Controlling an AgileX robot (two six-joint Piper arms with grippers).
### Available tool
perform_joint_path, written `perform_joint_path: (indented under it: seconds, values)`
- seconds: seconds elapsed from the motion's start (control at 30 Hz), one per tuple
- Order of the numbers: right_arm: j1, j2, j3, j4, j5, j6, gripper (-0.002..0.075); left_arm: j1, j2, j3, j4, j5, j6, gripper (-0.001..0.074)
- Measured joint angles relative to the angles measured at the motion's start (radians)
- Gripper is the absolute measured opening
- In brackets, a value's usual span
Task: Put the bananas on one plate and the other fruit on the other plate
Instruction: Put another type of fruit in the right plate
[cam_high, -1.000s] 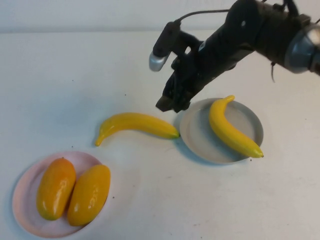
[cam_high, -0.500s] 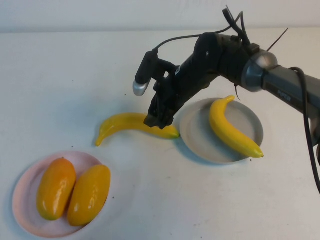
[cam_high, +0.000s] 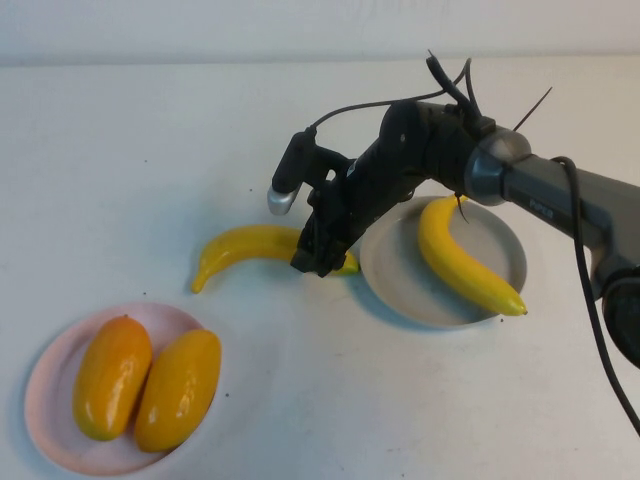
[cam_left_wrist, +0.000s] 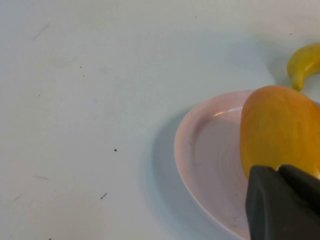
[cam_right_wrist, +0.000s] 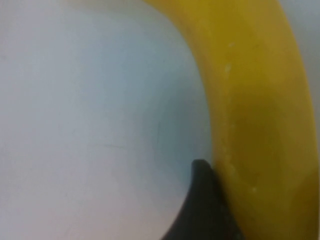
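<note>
On the white table, the right gripper (cam_high: 322, 258) straddles, jaws wide, the loose banana (cam_high: 245, 246) beside the grey-blue plate (cam_high: 395, 272), ready to grasp; the left gripper (cam_left_wrist: 282, 202) hangs shut off to the side of the pink plate (cam_high: 45, 395).

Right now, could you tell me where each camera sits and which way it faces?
High view: raised on the robot's side, angled down at table; right gripper open over loose banana.
Left wrist: on left arm, facing pink plate; shut left gripper shows.
Right wrist: close on that banana.
High and left wrist share the pink plate.
</note>
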Motion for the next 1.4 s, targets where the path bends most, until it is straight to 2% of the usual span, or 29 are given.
perform_joint_path:
  seconds: [0.23,0.4,0.53,0.77,1.0,1.23,1.4]
  values:
    - [0.0,0.013,-0.002,0.007,-0.005,0.0,0.0414,0.0,0.0,0.0,0.0,0.0,0.0,-0.0004]
    - [0.0,0.016,-0.01,0.01,-0.005,0.005,0.031,0.0,0.0,0.0,0.0,0.0,0.0,-0.0004]
    - [0.0,0.02,-0.045,0.004,0.03,0.071,0.0303,0.0,0.0,0.0,0.0,0.0,0.0,-0.0004]
    - [0.0,0.019,-0.224,-0.007,0.173,0.328,0.0302,0.0,0.0,0.0,0.0,0.0,0.0,-0.0004]
    - [0.001,0.0,-0.409,-0.145,0.364,0.631,0.0302,0.0,0.0,0.0,0.0,0.0,0.0,-0.0004]
    - [0.001,-0.016,-0.43,-0.31,0.387,0.927,0.0302,0.0,0.0,0.0,0.0,0.0,0.0,-0.0004]
    - [0.001,-0.059,-0.39,-0.325,0.391,0.995,0.0302,0.0,0.0,0.0,0.0,0.0,0.0,-0.0004]
